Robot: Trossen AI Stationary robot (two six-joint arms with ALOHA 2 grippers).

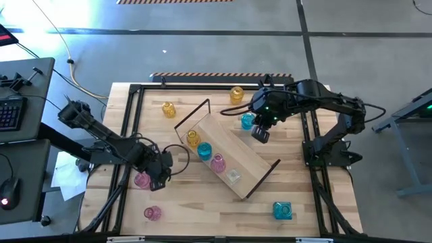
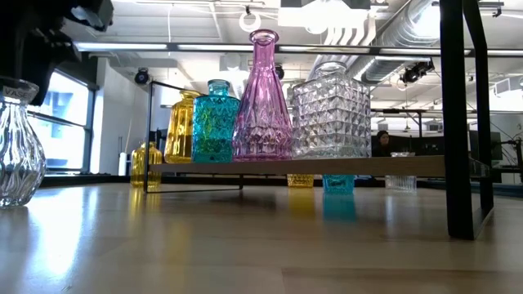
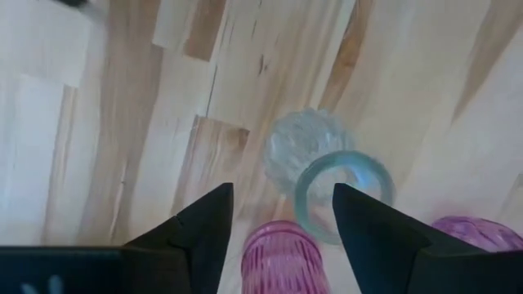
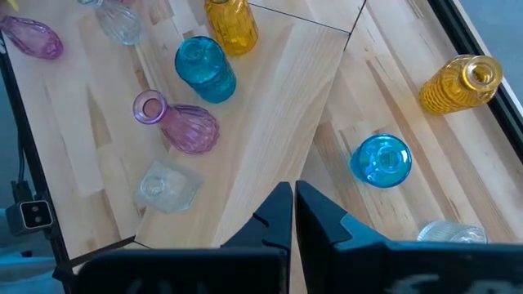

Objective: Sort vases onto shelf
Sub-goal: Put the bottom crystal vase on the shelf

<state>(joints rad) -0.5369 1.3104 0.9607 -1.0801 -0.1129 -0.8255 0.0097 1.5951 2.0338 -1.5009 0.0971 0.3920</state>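
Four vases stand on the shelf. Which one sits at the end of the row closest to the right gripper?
The clear vase on the shelf: it ends the row nearest the right gripper; pink, teal and amber follow along the row.

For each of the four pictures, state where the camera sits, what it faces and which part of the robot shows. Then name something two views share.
High: above the table, straight down; both arms, shelf.
Low: table-top height, level across at the shelf's four vases; left gripper at top left.
Left wrist: above a clear vase; open left gripper.
Right wrist: above the shelf; shut right gripper.
Shared: pink vase in low, high, right wrist.
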